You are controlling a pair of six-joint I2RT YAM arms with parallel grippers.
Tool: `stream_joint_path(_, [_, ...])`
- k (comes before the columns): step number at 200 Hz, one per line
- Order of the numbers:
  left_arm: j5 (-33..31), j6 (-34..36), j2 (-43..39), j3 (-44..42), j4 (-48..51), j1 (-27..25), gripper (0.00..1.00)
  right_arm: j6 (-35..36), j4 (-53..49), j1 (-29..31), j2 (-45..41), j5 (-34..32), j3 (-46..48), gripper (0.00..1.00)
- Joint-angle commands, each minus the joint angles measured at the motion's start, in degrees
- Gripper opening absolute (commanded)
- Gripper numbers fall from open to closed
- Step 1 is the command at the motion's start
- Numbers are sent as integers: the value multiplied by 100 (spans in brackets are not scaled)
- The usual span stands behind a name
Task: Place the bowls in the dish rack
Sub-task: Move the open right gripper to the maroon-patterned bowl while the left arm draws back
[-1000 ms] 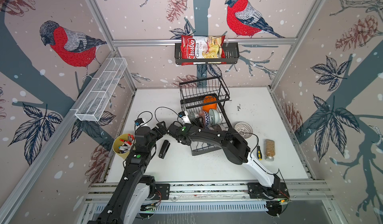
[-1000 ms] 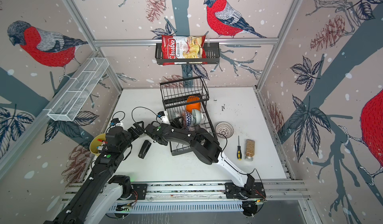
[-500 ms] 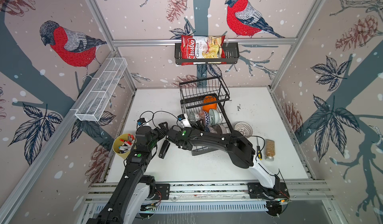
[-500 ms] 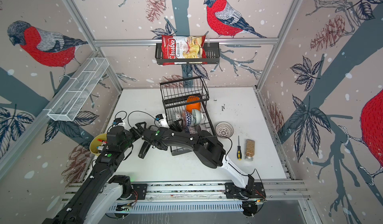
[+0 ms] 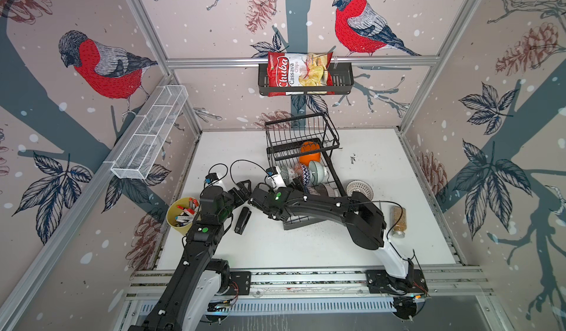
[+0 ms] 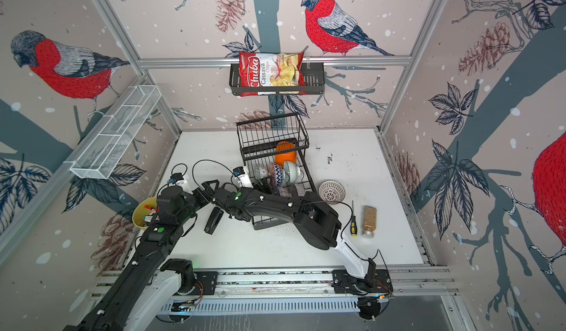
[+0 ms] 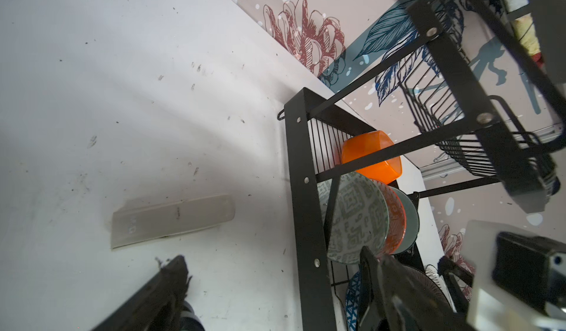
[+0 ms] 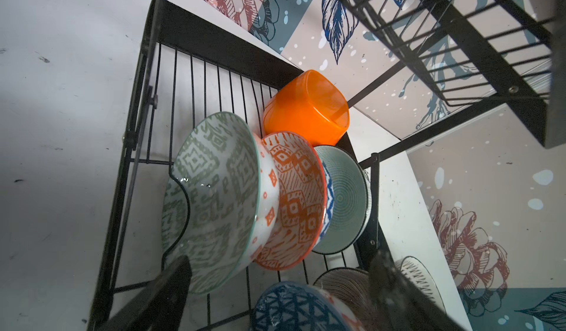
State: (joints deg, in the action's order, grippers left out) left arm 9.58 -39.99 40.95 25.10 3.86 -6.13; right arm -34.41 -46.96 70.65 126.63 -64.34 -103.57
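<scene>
The black wire dish rack [image 5: 301, 148] [image 6: 272, 144] stands mid-table. On its base tray, on edge, stand an orange bowl [image 8: 306, 112], a grey-green patterned bowl [image 8: 214, 197], a red patterned one [image 8: 294, 201] and a pale mint one [image 8: 343, 201]. Nearer lie a blue patterned bowl [image 8: 294, 308] and a brown-striped one [image 8: 343, 283]. A white patterned bowl [image 5: 359, 189] sits on the table just right of the rack. My right gripper [image 8: 280, 295] [image 5: 291, 185] is open, straddling the blue bowl. My left gripper [image 7: 275, 286] [image 5: 242, 188] is open and empty at the rack's left frame [image 7: 306, 191].
A yellow cup of pens [image 5: 180, 216] and a black stapler [image 5: 242, 223] lie left of the rack. A screwdriver [image 6: 353, 219] and a spice jar [image 5: 399, 222] lie at the right. On the walls hang a white mesh trough [image 5: 150, 136] and a black shelf basket [image 5: 343, 81] holding a chips bag.
The right gripper's jaws have spread a little wider and its wrist has shifted slightly by the rack's near left corner. The left arm has hardly moved.
</scene>
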Motion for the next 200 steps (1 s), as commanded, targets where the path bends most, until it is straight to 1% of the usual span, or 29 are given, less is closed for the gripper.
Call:
stream_joint_path(1, [238, 126, -79, 87, -47, -2, 96, -57, 83, -24, -214, 22, 117, 92])
stream_joint_path(43, [436, 181, -212, 169, -34, -2, 96, -118, 181, -25, -653, 8, 460, 92])
stream_joint_path(67, [393, 230, -172, 212, 44, -1, 96, -162, 220, -16, -979, 41, 640, 92])
stream_joint_path(106, [488, 324, 94, 229, 156, -1, 95, -170, 233, -60, -1454, 401, 865, 90])
stream_joint_path(132, [623, 386, 333, 222, 219, -19, 95, -471, -24, -87, -1665, 602, 1023, 88])
stream_joint_path(157, [460, 386, 314, 171, 229, -155, 95, -829, -241, -136, -2011, 852, 1281, 87])
stream_joint_path(188, [-67, 400, 324, 264, 384, -631, 95, -1210, -193, -329, -2711, 1200, 1923, 86])
stream_joint_path(200, [-165, 413, 382, 310, 440, -773, 95, -1297, -109, -472, -3040, 1383, 2221, 84])
